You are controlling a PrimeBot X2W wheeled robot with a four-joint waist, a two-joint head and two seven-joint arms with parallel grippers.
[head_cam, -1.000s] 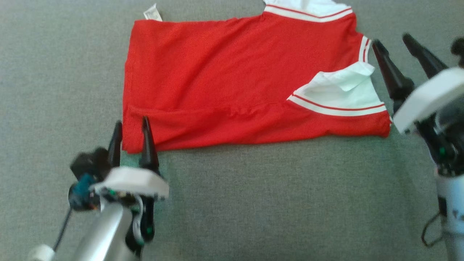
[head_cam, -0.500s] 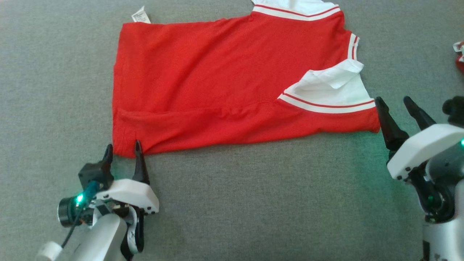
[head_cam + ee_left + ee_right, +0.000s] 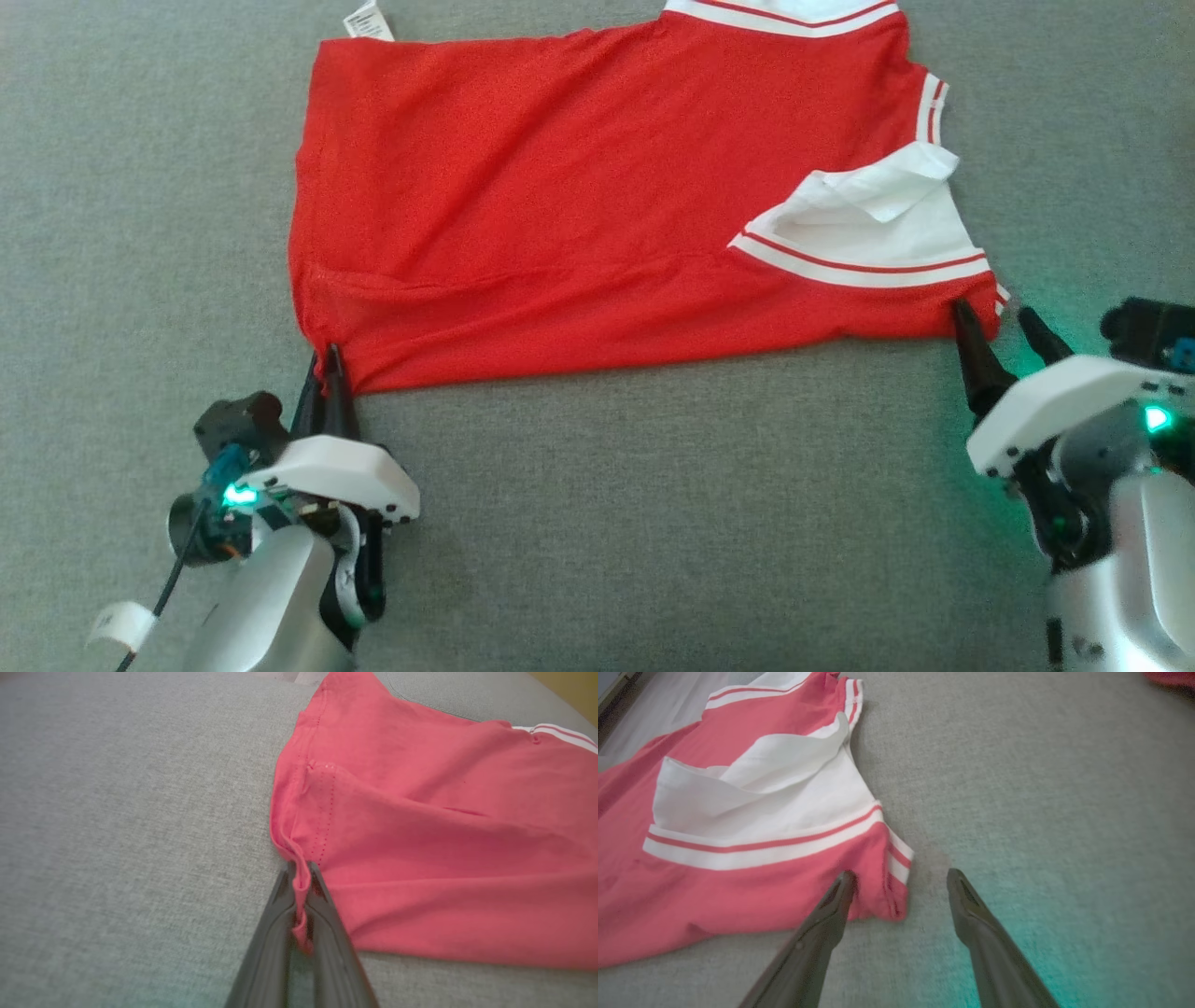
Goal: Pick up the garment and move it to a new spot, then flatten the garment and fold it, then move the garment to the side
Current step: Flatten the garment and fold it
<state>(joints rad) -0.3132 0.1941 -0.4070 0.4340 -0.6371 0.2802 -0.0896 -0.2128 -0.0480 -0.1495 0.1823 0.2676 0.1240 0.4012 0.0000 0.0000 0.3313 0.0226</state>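
The garment is a red shirt with white striped sleeves, lying spread on a grey fabric surface. My left gripper is shut on the garment's near left hem corner; in the left wrist view a fold of red cloth is pinched between the dark fingers. My right gripper is open at the near right corner. In the right wrist view that gripper straddles the sleeve's striped corner, with one finger over the red cloth and the other on the grey surface.
A white label sticks out at the garment's far left corner. A scrap of another red item lies at the far right in the right wrist view. Grey surface stretches wide in front of the garment.
My left gripper has closed on the hem corner. My right gripper has moved in, now straddling the sleeve corner, still open. The camera shifted slightly.
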